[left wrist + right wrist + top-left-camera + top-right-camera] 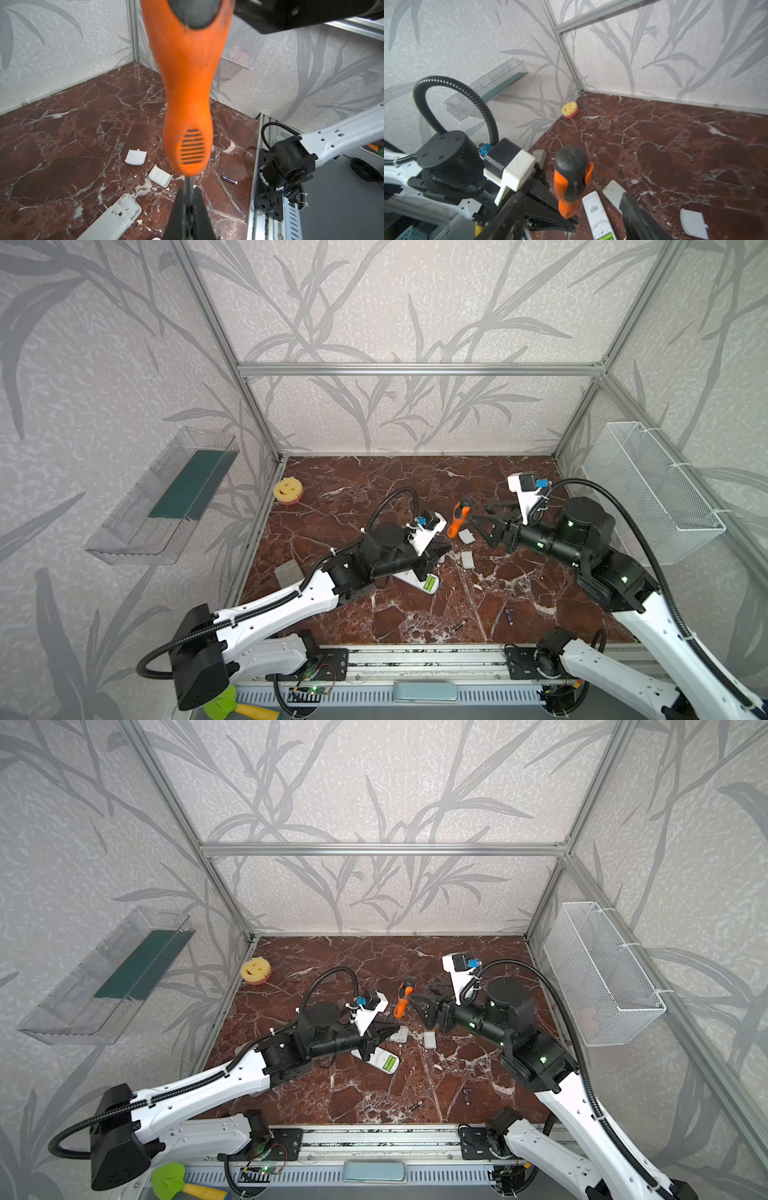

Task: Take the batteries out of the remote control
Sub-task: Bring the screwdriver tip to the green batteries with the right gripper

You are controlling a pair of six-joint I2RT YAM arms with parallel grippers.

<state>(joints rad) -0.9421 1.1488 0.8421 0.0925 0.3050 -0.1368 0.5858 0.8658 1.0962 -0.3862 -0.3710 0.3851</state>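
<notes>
Left claw (188,194) clenched the screwdriver (187,93) shaft, likely to pry green batteries (430,583) out; right claw (572,195) stood released beside it.

No text, brand name or number can be read in any view. The white remote control (596,209) carries a small block of dark print on its back, and the dark battery (229,180) carries a pale marking on its purplish sleeve; both markings are too small and blurred to decipher. The only clear sign is a smiling face, two eyes and a curved mouth, on the top face of the round yellow sponge (286,488).
</notes>
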